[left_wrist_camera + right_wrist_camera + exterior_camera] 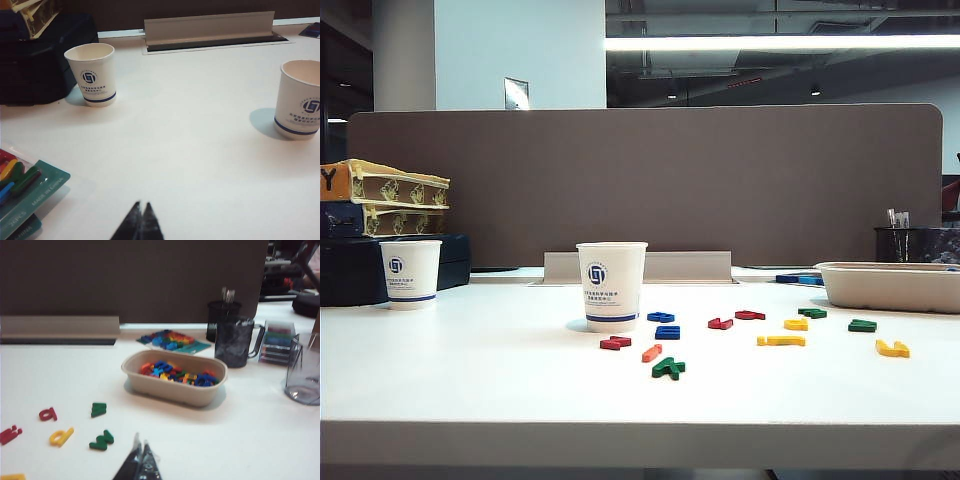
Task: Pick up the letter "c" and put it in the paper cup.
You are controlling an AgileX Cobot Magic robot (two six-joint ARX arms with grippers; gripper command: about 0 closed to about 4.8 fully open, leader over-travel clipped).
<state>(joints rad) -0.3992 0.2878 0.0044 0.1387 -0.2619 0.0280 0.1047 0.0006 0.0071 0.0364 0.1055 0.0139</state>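
The paper cup (611, 287) stands upright in the middle of the white table (470, 370); it is white, with a round blue logo and a blue band near its base. The left wrist view shows it (300, 100) far off to one side, its right side cut off. The letter "c" is hidden in every view. My left gripper (141, 205) is shut with nothing in it, low over bare table. My right gripper (140, 444) is also shut and holds nothing, near a green letter (102, 440). Neither gripper shows in the exterior view.
Loose letters lie right of the cup, among them a straight orange piece (651, 352), a green one (668, 368) and yellow ones (781, 340). A beige tray (170, 392) holds several more. A smaller cup (410, 273) stands at the left by a black box (35, 65). A mesh mug (234, 342) and a teal packet (47, 185) are nearby.
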